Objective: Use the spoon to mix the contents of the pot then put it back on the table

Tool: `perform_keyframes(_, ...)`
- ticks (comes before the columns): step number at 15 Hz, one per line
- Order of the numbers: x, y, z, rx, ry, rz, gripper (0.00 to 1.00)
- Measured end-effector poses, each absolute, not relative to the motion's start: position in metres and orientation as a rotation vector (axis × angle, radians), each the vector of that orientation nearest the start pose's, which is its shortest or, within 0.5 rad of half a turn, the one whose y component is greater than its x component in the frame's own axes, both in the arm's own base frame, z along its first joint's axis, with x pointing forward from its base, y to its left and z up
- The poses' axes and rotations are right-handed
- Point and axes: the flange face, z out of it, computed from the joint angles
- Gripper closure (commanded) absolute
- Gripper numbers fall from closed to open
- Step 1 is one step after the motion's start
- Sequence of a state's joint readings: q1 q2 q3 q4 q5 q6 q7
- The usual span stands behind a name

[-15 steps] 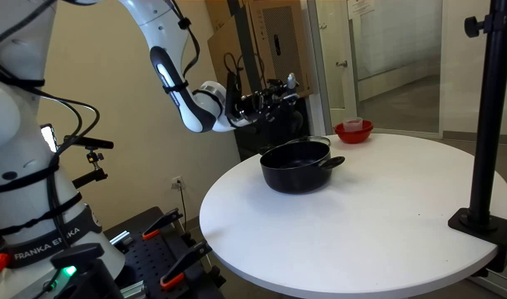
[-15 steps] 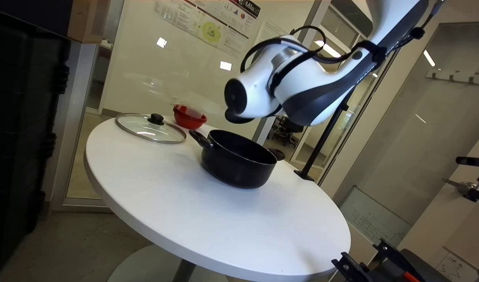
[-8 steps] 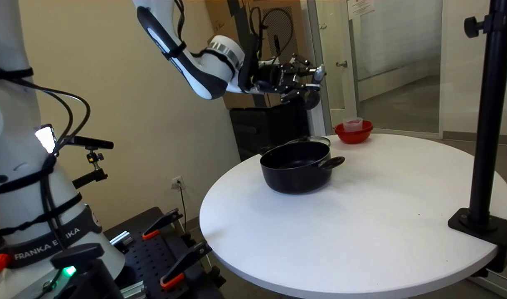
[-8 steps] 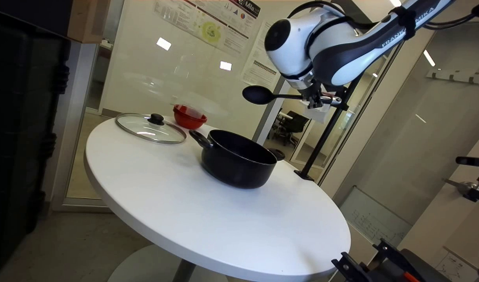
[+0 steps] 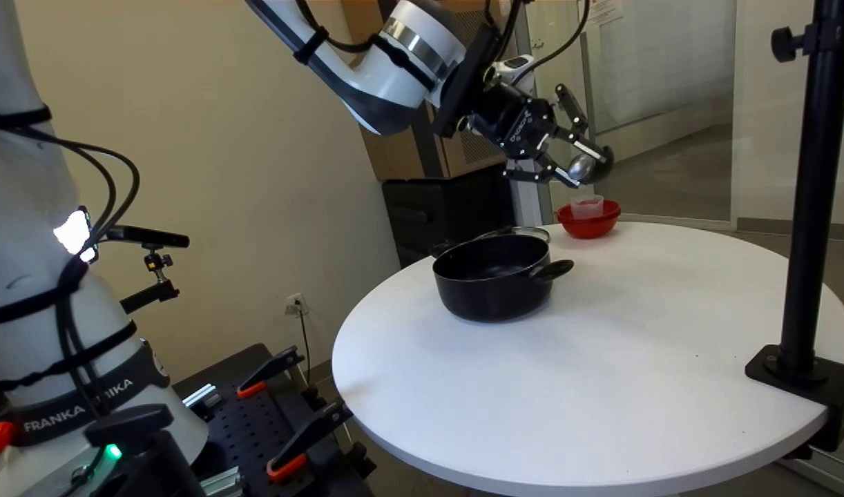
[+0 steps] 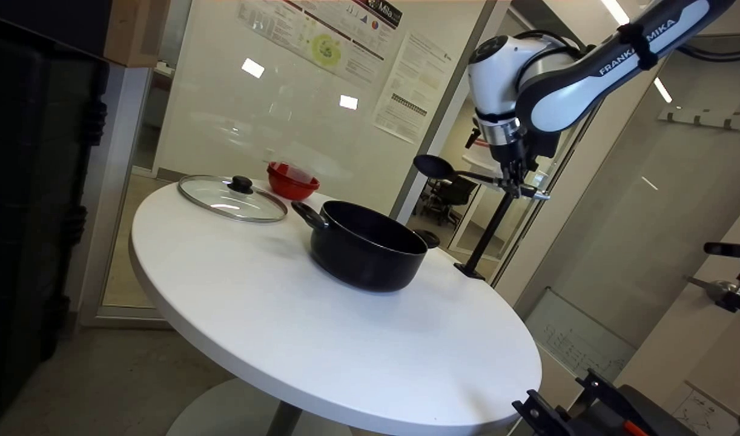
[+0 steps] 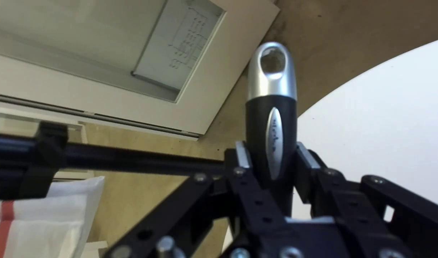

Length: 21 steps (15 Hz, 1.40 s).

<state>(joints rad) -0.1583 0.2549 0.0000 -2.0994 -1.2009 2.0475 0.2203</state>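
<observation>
white round table (image 6: pixel 273 339) beneath, jaws of the black gripper (image 7: pixel 275 154) clamp the black long-handled spoon (image 7: pixel 271 122) crosswise in mid-air; the black round pot (image 6: pixel 367 260) stands lower and apart, so mixing would likely mean across, then down.

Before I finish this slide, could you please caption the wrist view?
The gripper holds the spoon by its black, silver-ended handle, with the white table curving in at right.
</observation>
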Motion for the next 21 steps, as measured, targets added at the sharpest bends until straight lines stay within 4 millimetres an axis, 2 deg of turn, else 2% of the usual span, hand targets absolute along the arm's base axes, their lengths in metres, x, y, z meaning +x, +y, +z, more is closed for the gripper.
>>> perform_keyframes(3, 0.547, -0.163, 0.301, 2.297, 0.326, -0.298, 0.92)
perform_keyframes(6, 0.545, -0.172, 0.296, 2.472, 0.231, -0.298, 0.92)
perform_keyframes(12, 0.550, -0.167, 0.273, 2.773, 0.110, -0.240, 0.92)
perform_keyframes(17, 0.548, -0.156, 0.246, 2.856, 0.211, -0.253, 0.92)
perform_keyframes(21, 0.538, -0.148, 0.209, 2.870, 0.300, -0.346, 0.92)
